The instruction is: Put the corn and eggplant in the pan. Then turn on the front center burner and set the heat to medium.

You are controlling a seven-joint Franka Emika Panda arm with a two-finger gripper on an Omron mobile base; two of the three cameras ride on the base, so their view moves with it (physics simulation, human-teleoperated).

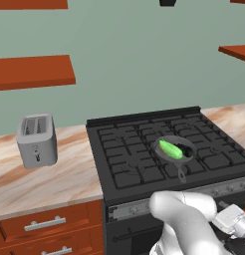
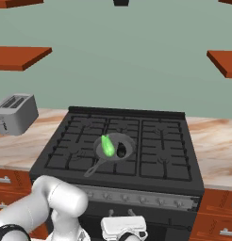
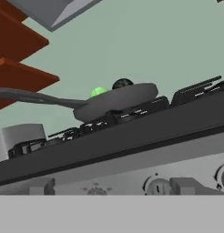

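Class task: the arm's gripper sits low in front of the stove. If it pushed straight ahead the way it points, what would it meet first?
Most likely the stove's front panel with its knobs, below the pan; depth is uncertain.

Green corn point(image 2: 107, 146) and dark eggplant point(image 2: 121, 150) lying side by side inside grey pan point(image 2: 129, 140), on front center burner point(image 2: 116, 165).

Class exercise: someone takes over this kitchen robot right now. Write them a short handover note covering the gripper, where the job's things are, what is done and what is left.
Gripper: open and empty, held low in front of the stove's knob panel.
Corn and eggplant: both lying in the pan, side by side.
Pan: on the front center burner, handle pointing toward the robot.
Done: both vegetables are loaded.
Left: turn the front center burner's knob and set the heat to medium. No flame is visible yet.
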